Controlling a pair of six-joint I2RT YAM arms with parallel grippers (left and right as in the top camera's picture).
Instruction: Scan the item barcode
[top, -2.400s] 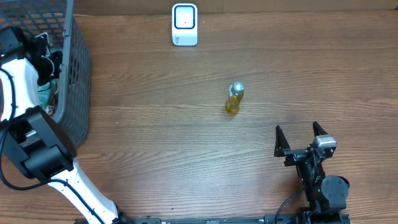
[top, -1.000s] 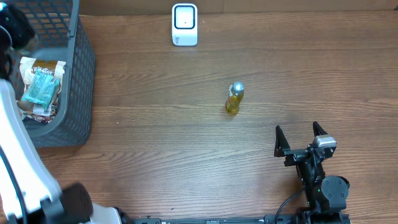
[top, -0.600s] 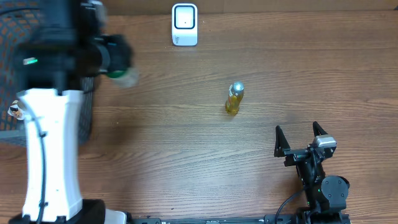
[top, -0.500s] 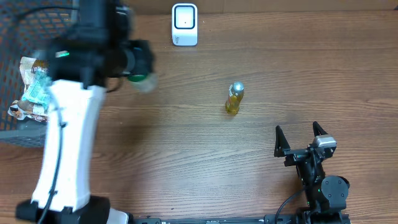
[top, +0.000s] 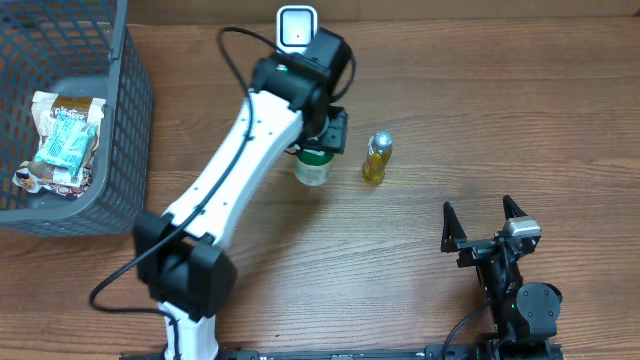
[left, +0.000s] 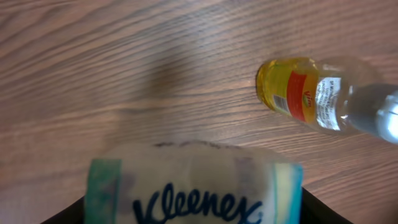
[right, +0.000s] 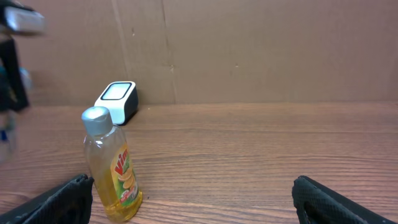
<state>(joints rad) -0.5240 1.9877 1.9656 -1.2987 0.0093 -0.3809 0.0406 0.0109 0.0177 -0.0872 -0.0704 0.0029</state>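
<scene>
the left gripper (top: 318, 150) is clamped across a kleenex tub (left: 193, 186). its dark fingers (left: 336, 214) show at both lower corners of the wrist view, set just wide enough to span the tub's body. the tub is gripped by its sides, probably to leave the printed label free to face a reader. the tub sits in the upper centre of the overhead frame, just below the scanner (top: 296, 22) and just left of a yellow bottle (top: 377, 158) standing on the table (top: 520, 110). it looks lifted a little off the wood, though the blur makes that hard to confirm, and no barcode shows on the side in view.

the left arm runs as a long white diagonal from its base at the lower left up to the top centre. there the wrist folds downward, so the tub hangs under it close in front of the scanner's window.

the right gripper (top: 478, 208) rests at the lower right with its jaws spread wide and nothing between them, well clear of the work. a basket (top: 135, 110) in the upper left holds more packets (top: 62, 140).
</scene>
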